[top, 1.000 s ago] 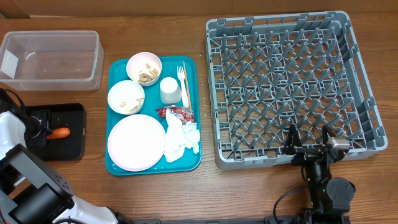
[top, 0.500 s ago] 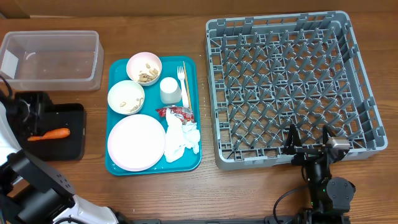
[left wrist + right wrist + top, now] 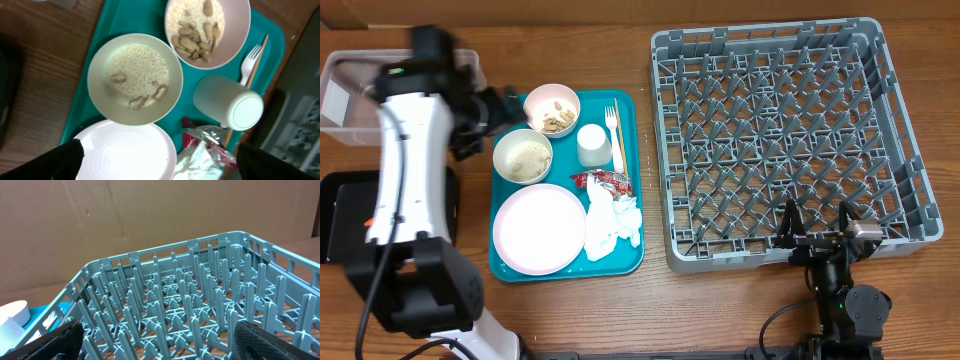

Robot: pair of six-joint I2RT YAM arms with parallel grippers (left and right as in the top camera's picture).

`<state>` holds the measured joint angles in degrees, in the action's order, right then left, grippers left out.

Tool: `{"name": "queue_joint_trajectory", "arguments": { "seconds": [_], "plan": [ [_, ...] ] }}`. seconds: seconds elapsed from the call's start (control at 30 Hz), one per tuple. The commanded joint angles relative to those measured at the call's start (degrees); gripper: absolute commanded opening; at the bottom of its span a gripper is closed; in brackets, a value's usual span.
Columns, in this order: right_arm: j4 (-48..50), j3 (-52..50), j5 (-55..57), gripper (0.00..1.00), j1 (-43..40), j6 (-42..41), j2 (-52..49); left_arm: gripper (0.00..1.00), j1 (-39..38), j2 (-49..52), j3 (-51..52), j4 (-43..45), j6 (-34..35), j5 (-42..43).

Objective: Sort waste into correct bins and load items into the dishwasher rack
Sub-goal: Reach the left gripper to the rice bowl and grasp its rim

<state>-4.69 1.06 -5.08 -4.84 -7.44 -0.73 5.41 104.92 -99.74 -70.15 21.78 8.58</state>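
Two arms work the table in the overhead view. The left arm [image 3: 405,170] crosses the black tray [image 3: 340,215] and the clear tub [image 3: 350,110], hiding part of each. The left gripper [image 3: 505,103] hangs at the left edge of the teal tray [image 3: 570,272], near the rice bowl [image 3: 523,157]. The right gripper [image 3: 815,228] sits at the near wall of the grey rack [image 3: 780,130].

In the left wrist view, its fingers [image 3: 65,160] are spread wide and empty above the plate [image 3: 125,152], rice bowl, scraps bowl [image 3: 207,30], cup [image 3: 227,102], fork [image 3: 250,57] and red wrapper [image 3: 200,132].

In the right wrist view, its fingers [image 3: 60,337] are splayed and hold nothing, facing the rack's pegs; cardboard [image 3: 100,215] stands behind.
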Motion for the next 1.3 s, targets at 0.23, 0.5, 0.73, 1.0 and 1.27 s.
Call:
{"name": "queue_joint_trajectory", "arguments": {
  "seconds": [0.23,0.5,0.73,1.0,1.27],
  "plan": [
    [0.3,-0.6,0.4,1.00,-0.2,0.2,0.4,1.00,-10.5,6.9,0.4,2.9,-4.5,-20.9],
    [0.3,-0.6,0.4,1.00,-0.2,0.2,0.4,1.00,-10.2,14.9,0.4,1.2,-16.5,-10.4],
    [0.3,-0.6,0.4,1.00,-0.2,0.2,0.4,1.00,-10.2,19.6,0.4,1.1,-17.1,-10.5],
    [0.3,-0.6,0.4,1.00,-0.2,0.2,0.4,0.90,-10.2,20.5,0.4,1.4,-19.0,-13.0],
    [0.3,-0.6,0.4,1.00,-0.2,0.2,0.4,0.62,-9.9,20.5,1.2,2.3,-19.1,-13.4]
  ]
}}
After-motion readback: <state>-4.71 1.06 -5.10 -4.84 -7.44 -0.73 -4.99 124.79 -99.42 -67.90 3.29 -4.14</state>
